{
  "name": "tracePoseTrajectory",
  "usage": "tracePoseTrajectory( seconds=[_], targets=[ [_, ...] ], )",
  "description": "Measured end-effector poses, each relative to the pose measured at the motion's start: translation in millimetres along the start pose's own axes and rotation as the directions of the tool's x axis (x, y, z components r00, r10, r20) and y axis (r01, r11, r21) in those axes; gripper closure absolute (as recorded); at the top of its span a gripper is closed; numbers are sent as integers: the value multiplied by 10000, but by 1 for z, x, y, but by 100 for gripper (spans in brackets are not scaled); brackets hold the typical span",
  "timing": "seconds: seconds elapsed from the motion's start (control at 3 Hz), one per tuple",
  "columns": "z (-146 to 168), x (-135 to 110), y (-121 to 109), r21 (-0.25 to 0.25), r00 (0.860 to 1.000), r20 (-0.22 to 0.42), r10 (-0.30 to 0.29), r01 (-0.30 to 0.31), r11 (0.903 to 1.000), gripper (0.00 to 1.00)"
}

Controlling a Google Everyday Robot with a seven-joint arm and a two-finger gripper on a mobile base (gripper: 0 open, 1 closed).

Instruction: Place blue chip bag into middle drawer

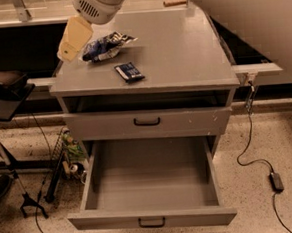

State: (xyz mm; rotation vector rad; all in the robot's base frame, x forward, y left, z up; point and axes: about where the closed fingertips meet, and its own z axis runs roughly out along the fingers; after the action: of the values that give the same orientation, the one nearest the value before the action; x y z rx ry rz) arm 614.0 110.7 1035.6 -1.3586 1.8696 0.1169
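The blue chip bag lies crumpled on the grey cabinet top, at its left rear. My gripper, with tan fingers, hangs just left of the bag at the cabinet's left edge, well above it. The white arm comes in from the top and right of the view. The middle drawer is pulled wide open below, and its plain grey inside holds nothing. Its small black handle faces front.
A small flat dark-blue packet lies on the cabinet top in front of the bag. The upper drawer is shut. A black stand is at the left. Cables and a power brick lie on the floor at the right.
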Motion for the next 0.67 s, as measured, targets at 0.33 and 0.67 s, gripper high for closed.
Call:
tracePoseTrajectory(
  seconds=[0.33, 0.67],
  targets=[
    [3, -13, -4, 163, 9956, 408, 846, -853, 9962, 0],
    [3, -13, -3, 156, 9957, 394, 843, -850, 9963, 0]
  ],
)
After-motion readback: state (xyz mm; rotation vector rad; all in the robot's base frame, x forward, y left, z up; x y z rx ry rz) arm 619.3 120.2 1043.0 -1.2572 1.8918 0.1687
